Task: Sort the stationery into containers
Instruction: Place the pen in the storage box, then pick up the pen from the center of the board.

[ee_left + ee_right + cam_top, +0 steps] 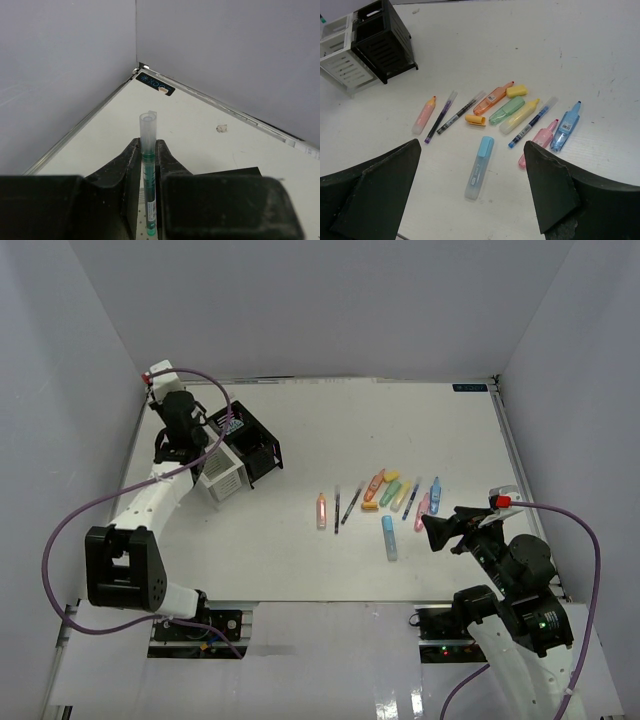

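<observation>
1. A thin green pen (149,172) with a clear cap is held between the left fingers (131,162), which are closed tight on its barrel. The cap stands clear beyond the fingertips.
2. In the overhead view the left arm is seen reaching to the containers (243,452), a joined cluster of black and white compartments at the far left of the surface (300,560). Whether the pen is over an opening or just beside the cluster cannot be told.
3. The step in hand is judged to be delivery of this pen. For the next move, the pen would have to be lined up over one opening and lowered. It could then be released without catching on a slatted wall.
4. The right fingers (547,190) are spread wide and nothing is held. They are poised above the loose stationery, nearest a light-blue highlighter (479,167).
5. The rest lies unsorted at mid-surface: an orange highlighter (492,100), a green highlighter (506,110), a yellow highlighter (519,116), a pink highlighter (539,140) and several thin pens.
6. A dark sticker (156,84) with pale lettering is seen by the surface's corner, but it cannot be read with certainty. Print on the pen and the highlighters is too small to read.
</observation>
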